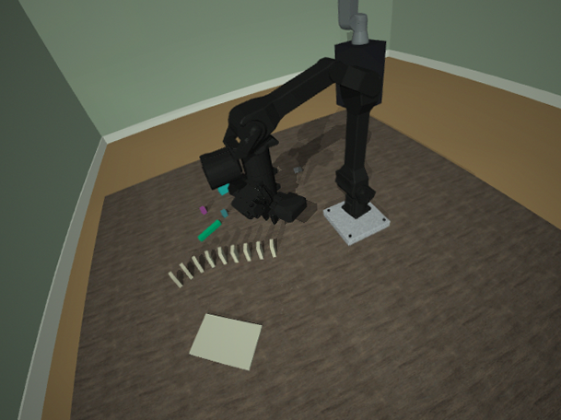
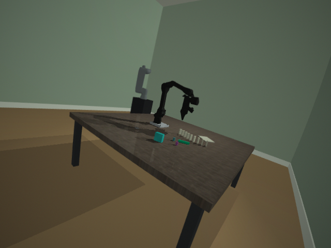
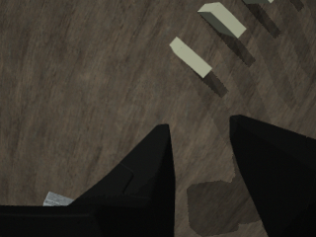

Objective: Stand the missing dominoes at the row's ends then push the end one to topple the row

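Several cream dominoes stand upright in a slightly curved row, with the end domino nearest the arm's base [image 1: 273, 247] [image 2: 180, 131] [image 3: 192, 57] standing beside its neighbour [image 1: 259, 249] [image 3: 224, 20]. The domino at the far end [image 1: 175, 279] [image 2: 206, 143] also stands. No loose domino shows in these views. My gripper [image 1: 273, 221] [image 2: 182, 119] [image 3: 199, 131] hangs above the table, off the base-side end of the row. Its fingers are apart, with only table showing between them in the wrist view. They touch no domino.
A flat cream square [image 1: 225, 342] [image 2: 206, 139] lies on one side of the row. Across it lie a green bar [image 1: 208, 230] [image 2: 183, 142], a teal block [image 1: 223, 188] [image 2: 159, 137], a small blue piece [image 1: 223, 212] [image 2: 174, 139] and a magenta piece [image 1: 203, 210] [image 2: 176, 143].
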Robot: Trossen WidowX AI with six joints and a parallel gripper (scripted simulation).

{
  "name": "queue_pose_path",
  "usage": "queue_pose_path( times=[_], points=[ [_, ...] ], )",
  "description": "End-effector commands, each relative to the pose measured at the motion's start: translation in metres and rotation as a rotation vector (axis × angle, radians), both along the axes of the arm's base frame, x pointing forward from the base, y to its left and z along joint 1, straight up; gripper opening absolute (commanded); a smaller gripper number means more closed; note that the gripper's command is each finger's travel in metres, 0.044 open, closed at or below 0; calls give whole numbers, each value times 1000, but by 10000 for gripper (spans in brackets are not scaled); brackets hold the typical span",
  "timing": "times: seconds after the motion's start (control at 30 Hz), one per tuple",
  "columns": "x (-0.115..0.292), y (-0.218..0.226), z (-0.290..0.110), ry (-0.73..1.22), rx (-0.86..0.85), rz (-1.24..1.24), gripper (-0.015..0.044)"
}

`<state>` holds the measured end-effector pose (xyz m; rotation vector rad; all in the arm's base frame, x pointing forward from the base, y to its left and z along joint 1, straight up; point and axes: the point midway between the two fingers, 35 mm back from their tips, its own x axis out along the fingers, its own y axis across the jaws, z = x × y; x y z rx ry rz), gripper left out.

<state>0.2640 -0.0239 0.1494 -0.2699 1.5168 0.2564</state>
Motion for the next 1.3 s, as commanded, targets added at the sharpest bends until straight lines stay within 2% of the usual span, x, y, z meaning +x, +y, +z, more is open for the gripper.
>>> queue_pose_path(
  times=[0.0, 0.03, 0.1, 1.27],
  points=[
    [-16, 9, -28, 14, -13, 599, 20],
    [-18, 10, -32, 14, -15, 677, 0],
    [-20, 11, -34, 14, -17, 740, 0],
    [-20, 11, -34, 14, -17, 740, 0]
  ],
)
